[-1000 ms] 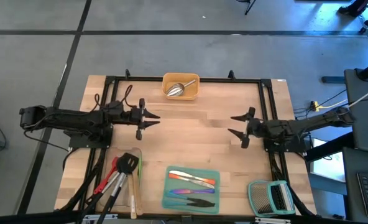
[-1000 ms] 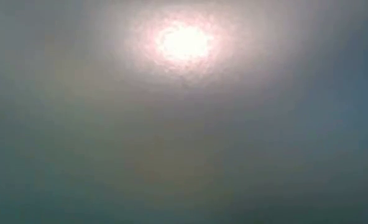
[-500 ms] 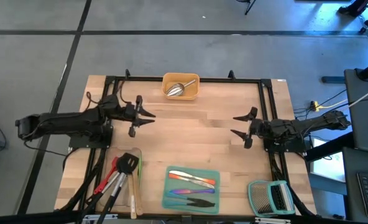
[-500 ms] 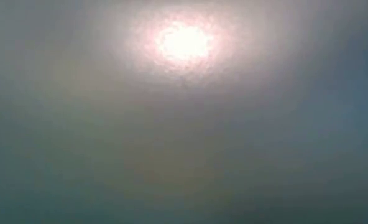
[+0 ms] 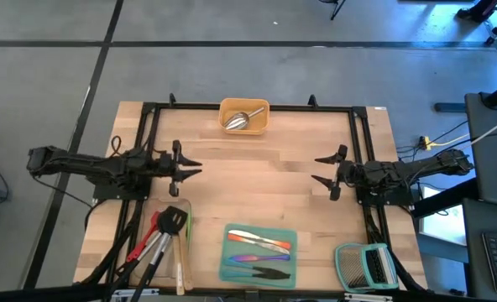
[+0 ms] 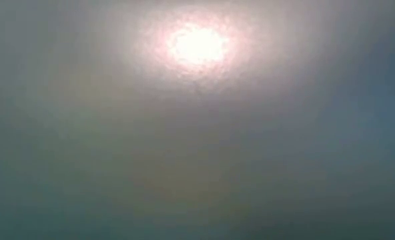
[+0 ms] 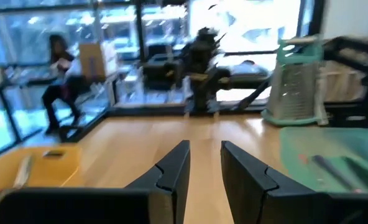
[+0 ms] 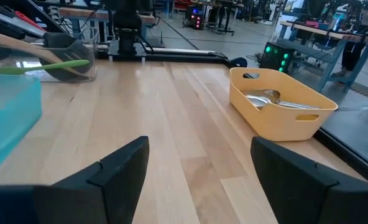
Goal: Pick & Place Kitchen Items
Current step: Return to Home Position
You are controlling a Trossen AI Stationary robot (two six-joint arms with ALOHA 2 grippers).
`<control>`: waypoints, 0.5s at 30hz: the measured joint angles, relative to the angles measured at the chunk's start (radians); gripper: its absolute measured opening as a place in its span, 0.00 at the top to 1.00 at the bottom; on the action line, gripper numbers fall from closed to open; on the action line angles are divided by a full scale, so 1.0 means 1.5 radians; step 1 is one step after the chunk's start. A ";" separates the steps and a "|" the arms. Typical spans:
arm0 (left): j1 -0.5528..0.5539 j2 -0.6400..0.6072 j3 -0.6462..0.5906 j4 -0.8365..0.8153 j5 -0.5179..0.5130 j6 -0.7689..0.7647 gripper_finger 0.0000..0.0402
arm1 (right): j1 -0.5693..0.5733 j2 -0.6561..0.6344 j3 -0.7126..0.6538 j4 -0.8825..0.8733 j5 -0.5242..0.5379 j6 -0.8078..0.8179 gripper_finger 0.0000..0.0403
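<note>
Steel scoop (image 5: pixel 242 120): we judge it stiff, slick and light; it lies in the yellow tray (image 5: pixel 245 101) at 12 o'clock, best pinched by its handle. Black slotted turner (image 5: pixel 172 221): 7 o'clock. Left end effector (image 5: pixel 191 168) at 9 and right end effector (image 5: pixel 316 169) at 3 o'clock hover open and empty over the surface (image 5: pixel 265 180).

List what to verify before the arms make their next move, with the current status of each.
1. Left hand empty: ok, open, nothing between its fingers.
2. Right hand empty: ok, open, nothing held.
3. Steel scoop inside yellow tray: ok.
4. Cutlery inside teal tray: ok.
5. Low view usable: not ok, it shows only glare.
6. Person away from the table: ok, far back in the room.
</note>
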 joint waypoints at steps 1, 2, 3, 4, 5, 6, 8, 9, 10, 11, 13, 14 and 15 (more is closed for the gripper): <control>-0.014 -0.006 0.000 0.002 -0.003 0.005 0.79 | 0.000 0.000 0.000 0.000 0.000 0.000 0.29; -0.026 -0.013 0.000 0.002 -0.008 0.006 0.79 | 0.000 0.000 0.000 0.000 0.000 0.000 0.29; -0.038 -0.019 0.000 0.002 -0.013 0.008 0.79 | 0.000 0.000 0.000 0.000 0.000 0.000 0.29; -0.050 -0.026 0.000 0.002 -0.018 0.010 0.79 | 0.000 0.000 0.000 0.000 0.000 0.000 0.29; -0.062 -0.033 0.000 0.000 -0.026 0.011 0.79 | 0.000 0.000 0.000 0.000 0.000 0.000 0.29; -0.075 -0.041 0.000 -0.002 -0.036 0.011 0.79 | 0.000 0.000 0.000 0.000 0.000 0.000 0.29; -0.100 -0.054 0.000 -0.002 -0.060 0.015 0.79 | 0.000 0.000 0.000 0.001 0.000 0.000 0.29; -0.113 -0.060 0.000 -0.003 -0.068 0.022 0.79 | 0.000 0.000 0.000 0.001 0.000 0.000 0.29; -0.124 -0.067 0.000 -0.006 -0.074 0.031 0.79 | 0.000 0.000 0.000 0.001 0.000 0.000 0.29; -0.134 -0.075 0.000 -0.013 -0.076 0.040 0.79 | 0.000 0.000 0.000 0.001 0.000 0.000 0.29; -0.151 -0.094 0.000 -0.023 -0.075 0.050 0.79 | 0.000 0.000 0.000 0.001 0.000 0.000 0.29; -0.158 -0.105 0.000 -0.034 -0.069 0.050 0.79 | 0.000 0.000 0.000 0.001 0.000 0.000 0.29; -0.165 -0.117 0.000 -0.047 -0.062 0.047 0.79 | 0.000 0.000 0.000 0.002 0.000 0.000 0.29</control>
